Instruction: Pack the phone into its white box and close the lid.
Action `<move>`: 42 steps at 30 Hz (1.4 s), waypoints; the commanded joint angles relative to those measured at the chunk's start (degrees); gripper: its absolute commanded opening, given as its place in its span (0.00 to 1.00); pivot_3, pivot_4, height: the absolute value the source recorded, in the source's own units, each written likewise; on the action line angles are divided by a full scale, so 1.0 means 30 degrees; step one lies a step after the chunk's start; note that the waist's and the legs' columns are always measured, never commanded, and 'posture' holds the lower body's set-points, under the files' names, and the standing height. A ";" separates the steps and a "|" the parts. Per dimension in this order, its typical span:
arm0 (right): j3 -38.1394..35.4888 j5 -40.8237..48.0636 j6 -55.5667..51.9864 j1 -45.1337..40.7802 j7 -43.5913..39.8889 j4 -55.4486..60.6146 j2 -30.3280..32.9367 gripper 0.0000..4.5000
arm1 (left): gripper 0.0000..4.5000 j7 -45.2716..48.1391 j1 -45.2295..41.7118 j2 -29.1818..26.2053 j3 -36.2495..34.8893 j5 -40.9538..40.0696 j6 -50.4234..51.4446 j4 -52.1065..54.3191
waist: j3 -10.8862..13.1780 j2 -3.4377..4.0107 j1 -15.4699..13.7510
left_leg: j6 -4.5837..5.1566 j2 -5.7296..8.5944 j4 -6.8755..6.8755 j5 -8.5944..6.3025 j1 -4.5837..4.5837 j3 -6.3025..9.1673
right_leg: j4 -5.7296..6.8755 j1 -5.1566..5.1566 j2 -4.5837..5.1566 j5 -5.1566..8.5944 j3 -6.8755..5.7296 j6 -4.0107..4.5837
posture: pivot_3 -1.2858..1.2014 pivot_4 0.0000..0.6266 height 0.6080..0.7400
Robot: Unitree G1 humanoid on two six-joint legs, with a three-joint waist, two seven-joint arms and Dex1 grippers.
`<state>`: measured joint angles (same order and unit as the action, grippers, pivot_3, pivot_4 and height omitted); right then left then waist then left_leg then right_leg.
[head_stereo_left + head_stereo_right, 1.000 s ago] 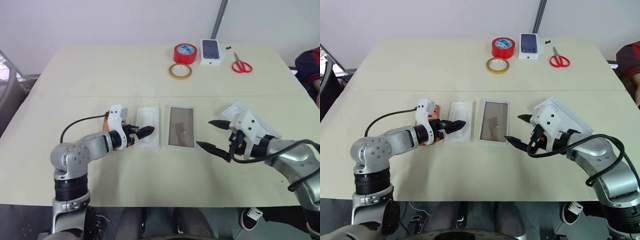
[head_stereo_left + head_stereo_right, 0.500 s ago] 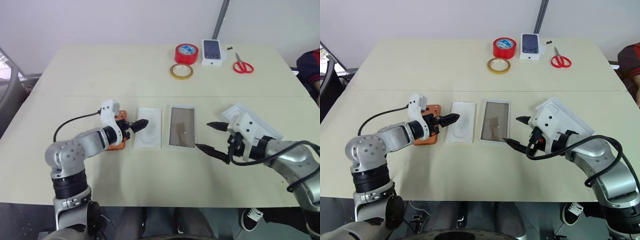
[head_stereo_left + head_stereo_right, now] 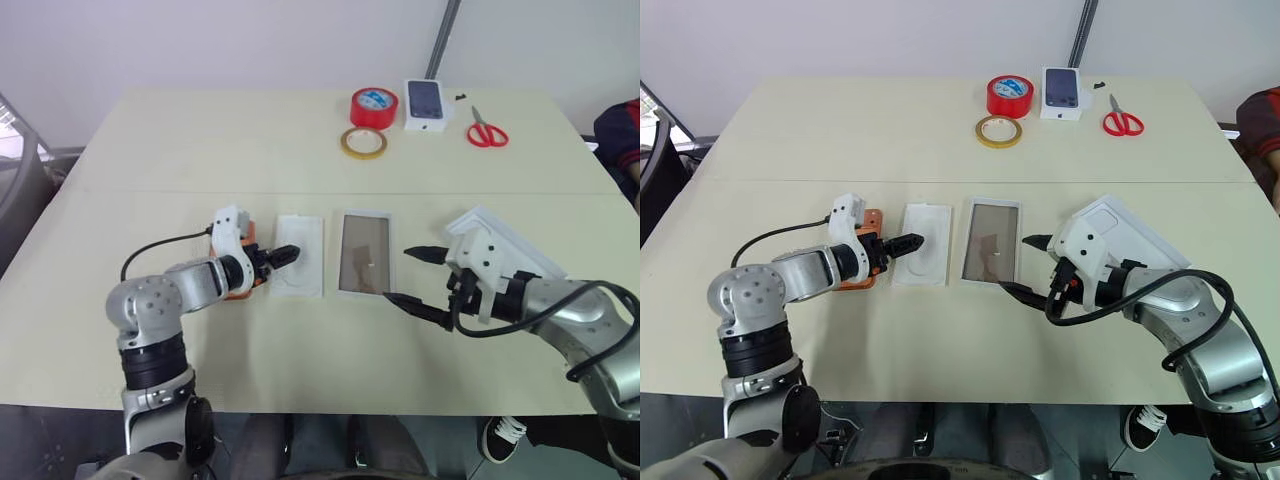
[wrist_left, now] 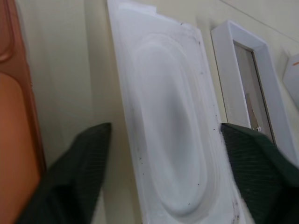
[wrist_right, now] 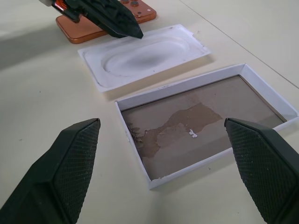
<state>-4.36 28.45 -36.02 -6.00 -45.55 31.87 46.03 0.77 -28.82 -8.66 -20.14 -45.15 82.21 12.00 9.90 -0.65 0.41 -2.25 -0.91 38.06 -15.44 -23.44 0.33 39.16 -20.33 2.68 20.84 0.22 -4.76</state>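
White box (image 5: 275, 100) with bare brownish floor, beside recessed white insert (image 5: 145, 53)

Both head eyes are looking down over the beige worktop (image 3: 300, 150); both wrist cameras are sharing, close up, the flat white oval-recessed insert (image 5: 140, 56).

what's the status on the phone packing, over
Left gripper over the white insert, holding nothing; right gripper open by the white box. Phone on the table beside the insert, not packed. Box empty, nothing blocking.
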 commanded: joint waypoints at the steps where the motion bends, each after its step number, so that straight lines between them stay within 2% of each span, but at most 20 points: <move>1: 0.0064 0.0010 0.0211 -0.0277 0.0079 0.0897 0.0009 1.00 | 0.46 -0.0073 -0.0382 0.0240 -0.0044 0.0349 0.0022 -0.0438 | 0.0000 0.0000 0.0013 | -0.0001 0.0000 0.0000 0.0000 0.0001 0.0000 | 0.0000 -0.0001 0.0000 0.0000 0.0000 0.0000 | 0.52 0.24 1.00; 5: 0.0998 -0.0399 -0.0169 -0.0833 -0.0017 0.1103 0.0394 1.00 | 0.00 -0.0156 -0.0503 0.0193 -0.0139 0.0758 -0.0058 -0.0853 | 0.0000 0.0000 0.0043 | -0.0002 -0.0001 0.0000 0.0001 0.0001 0.0001 | 0.0001 -0.0003 -0.0001 0.0000 0.0000 0.0000 | 0.52 0.24 1.00; 9: 0.2966 -0.0896 -0.1204 -0.2393 -0.0088 0.1415 0.0474 1.00 | 0.00 -0.0149 -0.0632 0.0121 -0.0421 0.1001 -0.0450 -0.1005 | 0.0000 0.0000 0.0069 | -0.0007 -0.0004 -0.0004 0.0003 0.0005 0.0003 | 0.0001 -0.0007 -0.0004 0.0000 0.0000 0.0000 | 0.52 0.24 1.00; 13: 0.6290 -0.2560 -0.3190 -0.4560 0.0023 0.1119 0.0623 1.00 | 0.00 -0.0086 -0.1122 0.0263 -0.1878 0.0349 -0.1083 -0.0635 | 0.0001 -0.0002 0.0076 | -0.0016 -0.0006 -0.0004 0.0009 0.0003 0.0005 | 0.0004 -0.0018 -0.0003 0.0000 0.0000 0.0000 | 0.52 0.24 1.00; 17: 0.8008 -0.3195 -0.5114 -0.6076 0.0268 0.0215 0.0242 1.00 | 0.00 0.0083 -0.1350 0.0110 -0.2534 0.0026 -0.1147 -0.0308 | 0.0003 -0.0006 0.0034 | -0.0032 -0.0004 -0.0002 0.0018 -0.0010 0.0010 | 0.0001 -0.0025 0.0004 0.0000 -0.0003 0.0000 | 0.52 0.24 1.00; 20: 0.9362 -0.4379 -0.5523 -0.6718 0.0350 -0.0494 0.0484 0.80 | 0.00 0.0159 -0.1299 -0.0095 -0.2643 -0.0094 -0.1038 0.0051 | 0.0005 -0.0011 0.0009 | -0.0033 0.0004 0.0001 0.0018 -0.0011 0.0009 | -0.0002 -0.0022 0.0017 0.0000 -0.0006 0.0000 | 0.52 0.24 1.00; 26: 1.0266 -0.5543 -0.5523 -0.7198 0.0073 -0.0781 0.0586 0.10 | 0.00 0.0237 -0.1149 -0.0255 -0.2890 -0.0284 -0.1098 0.0457 | 0.0009 -0.0018 0.0077 | -0.0034 0.0000 -0.0001 0.0019 -0.0012 0.0010 | 0.0000 -0.0027 0.0013 0.0000 -0.0007 0.0000 | 0.52 0.24 1.00; 27: 1.0406 -0.5774 -0.5333 -0.7224 -0.0025 -0.0751 0.0642 0.01 | 0.00 0.0253 -0.1150 -0.0259 -0.2982 -0.0332 -0.1151 0.0520 | 0.0009 -0.0018 0.0079 | -0.0035 -0.0003 -0.0002 0.0019 -0.0012 0.0011 | 0.0000 -0.0028 0.0010 0.0000 -0.0007 0.0000 | 0.52 0.24 1.00; 35: 1.1340 -0.6847 -0.2909 -0.7746 -0.1063 -0.0343 -0.0367 0.01 | 0.00 -0.0333 -0.2379 -0.0590 -0.4411 -0.0725 -0.1300 0.0146 | 0.0017 -0.0032 0.0086 | -0.0036 -0.0003 -0.0004 0.0019 -0.0012 0.0012 | 0.0000 -0.0031 0.0008 0.0000 -0.0008 0.0000 | 0.52 0.24 1.00; 42: 1.3273 -0.8578 -0.2249 -0.9692 -0.0681 -0.3485 -0.3603 0.01 | 0.00 -0.0724 -0.3363 -0.0939 -0.4895 -0.1061 -0.0452 0.0141 | 0.0016 -0.0039 0.0124 | -0.0075 -0.0003 -0.0010 0.0041 -0.0010 0.0019 | 0.0003 -0.0036 0.0007 0.0000 -0.0015 -0.0001 | 0.52 0.24 1.00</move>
<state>34.96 4.27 -43.81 -33.63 -48.21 22.68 36.24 -1.32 -38.01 -11.01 -34.65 -47.00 80.28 11.25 9.95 -0.77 0.78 -2.49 -0.92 38.03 -15.31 -23.47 0.39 39.18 -20.45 2.70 20.84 0.17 -4.76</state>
